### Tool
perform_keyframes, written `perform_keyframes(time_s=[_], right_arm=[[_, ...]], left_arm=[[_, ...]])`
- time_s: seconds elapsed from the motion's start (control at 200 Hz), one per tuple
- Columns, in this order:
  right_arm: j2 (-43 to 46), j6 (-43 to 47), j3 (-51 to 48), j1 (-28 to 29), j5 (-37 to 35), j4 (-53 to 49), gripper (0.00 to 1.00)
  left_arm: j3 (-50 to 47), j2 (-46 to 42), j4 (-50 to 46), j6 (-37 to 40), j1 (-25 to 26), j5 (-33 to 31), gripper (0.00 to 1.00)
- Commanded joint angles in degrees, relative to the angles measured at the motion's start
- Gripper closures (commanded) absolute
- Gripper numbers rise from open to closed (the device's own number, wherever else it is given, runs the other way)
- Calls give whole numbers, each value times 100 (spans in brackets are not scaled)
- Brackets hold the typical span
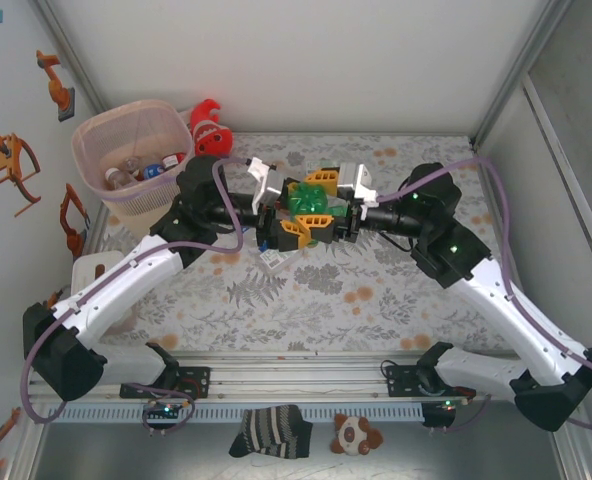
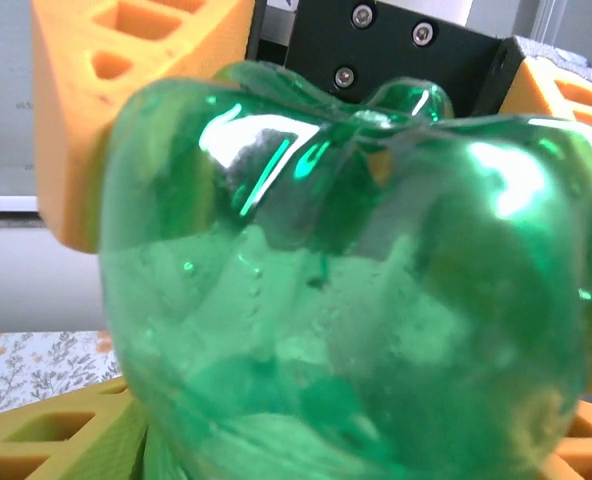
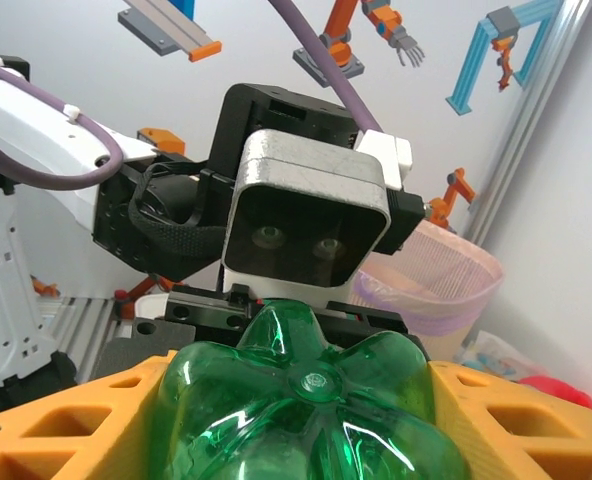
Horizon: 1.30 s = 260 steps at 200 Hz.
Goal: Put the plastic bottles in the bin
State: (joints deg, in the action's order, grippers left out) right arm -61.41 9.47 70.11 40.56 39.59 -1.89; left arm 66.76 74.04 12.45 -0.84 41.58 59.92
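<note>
A crushed green plastic bottle [image 1: 309,200] hangs above the middle of the table between my two grippers, which meet head-on. My right gripper [image 1: 322,196] is shut on it, and in the right wrist view its yellow fingers [image 3: 66,430] flank the bottle's ribbed base [image 3: 306,400]. My left gripper [image 1: 300,208] is closing round the same bottle. In the left wrist view the green body [image 2: 346,280] spans the gap between both fingers [image 2: 46,445]. The pale-pink bin [image 1: 136,108] stands at the back left, with several bottles [image 1: 146,172] inside it. It also stands behind the left arm [image 3: 446,285].
A red-orange fish plush [image 1: 209,127] lies right of the bin. A striped sock [image 1: 271,432] and a small brown-and-white plush [image 1: 354,433] sit on the front ledge below the arm bases. Walls close in the left, back and right sides.
</note>
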Motion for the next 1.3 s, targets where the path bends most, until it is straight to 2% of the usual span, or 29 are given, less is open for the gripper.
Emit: perform_keyframes(time_s=[0.0,0.411,0.701,0.996,1.297], right_arm=[[173,243,-93,49,-288,260,51],[175,184,-144,84,-312,279,51],[208,158,-123,97,-374,251,50],[343,28,-150,102,-471,202,33],[668,-11,-283,98,-811,159,28]], left_arm=[[169,-24,298,23,8,81,32],[136,-30,636,-132,14,213,35],[123,-70,592,-127,8,202,46],[138,-157,329,60,-3,11,48],[154,-297,-86,286,-95,-438,49]])
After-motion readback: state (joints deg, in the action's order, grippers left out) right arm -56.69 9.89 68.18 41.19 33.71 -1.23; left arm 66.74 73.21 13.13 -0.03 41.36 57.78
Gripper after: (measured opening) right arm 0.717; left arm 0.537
